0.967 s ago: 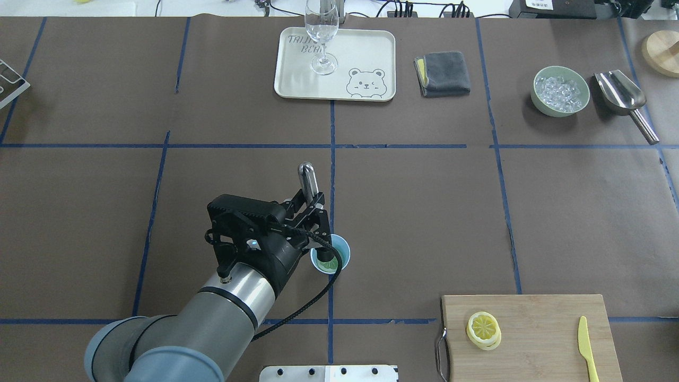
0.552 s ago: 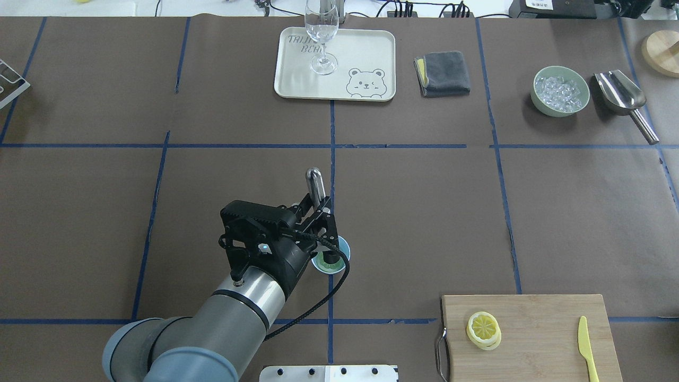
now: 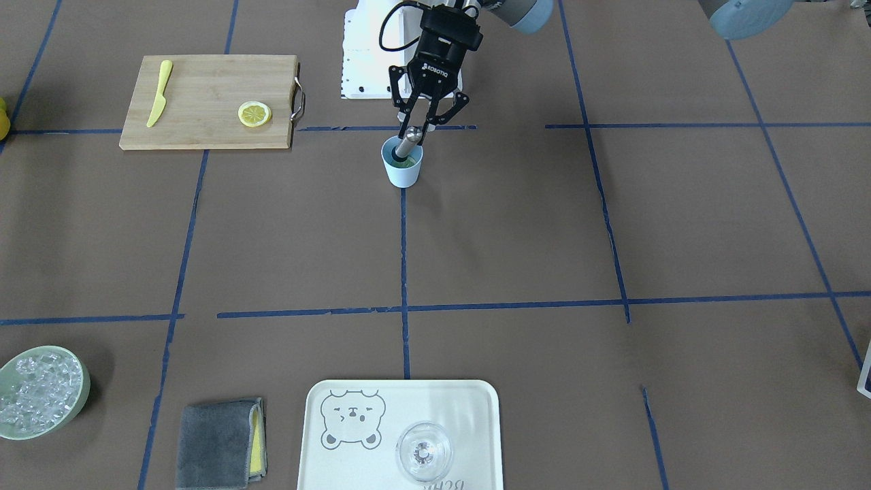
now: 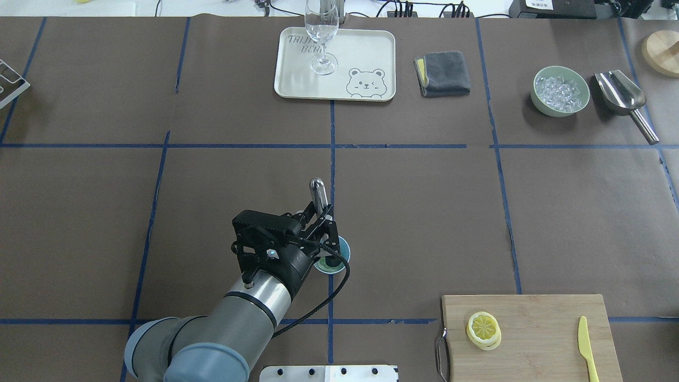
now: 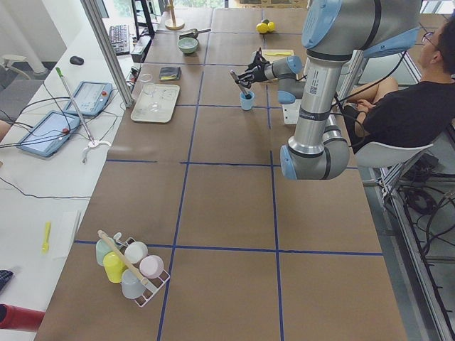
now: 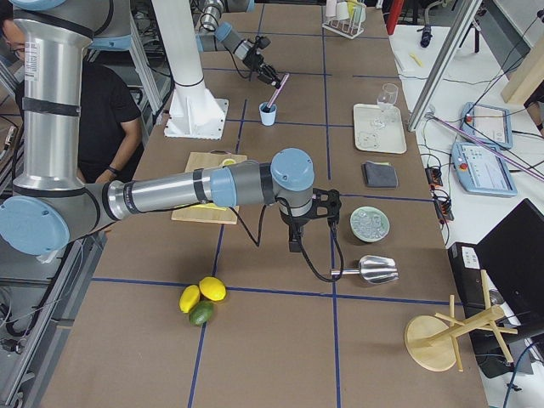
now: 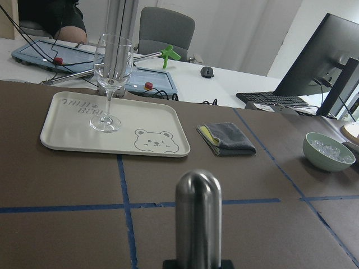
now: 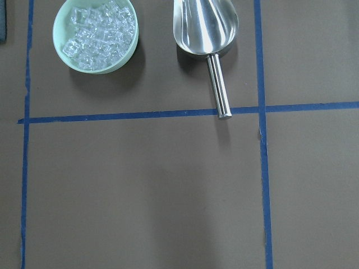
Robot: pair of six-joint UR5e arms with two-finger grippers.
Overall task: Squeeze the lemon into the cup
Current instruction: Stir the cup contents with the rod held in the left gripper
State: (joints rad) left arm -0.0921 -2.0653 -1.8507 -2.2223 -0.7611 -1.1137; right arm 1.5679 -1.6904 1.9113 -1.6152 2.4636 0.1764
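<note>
The light-blue cup (image 4: 341, 247) stands near the table's middle; it also shows in the front view (image 3: 403, 174). A lemon slice (image 4: 321, 264) lies inside it, mostly hidden. My left gripper (image 4: 321, 212) is shut on a metal muddler (image 4: 317, 191) whose lower end is down in the cup (image 3: 406, 147). The muddler's rounded top shows in the left wrist view (image 7: 198, 218). A second lemon slice (image 4: 483, 329) lies on the cutting board (image 4: 536, 313). My right gripper (image 6: 306, 223) shows only in the exterior right view; it is open.
A yellow plastic knife (image 4: 585, 347) lies on the board. At the back are a tray (image 4: 371, 53) with a clear wine glass (image 4: 321, 32), a grey cloth (image 4: 444, 73), a green bowl of ice (image 4: 560, 90) and a metal scoop (image 4: 620, 93).
My left arm has lowered, pushing the muddler deeper into the cup. The cup and the slice on the board have not moved.
</note>
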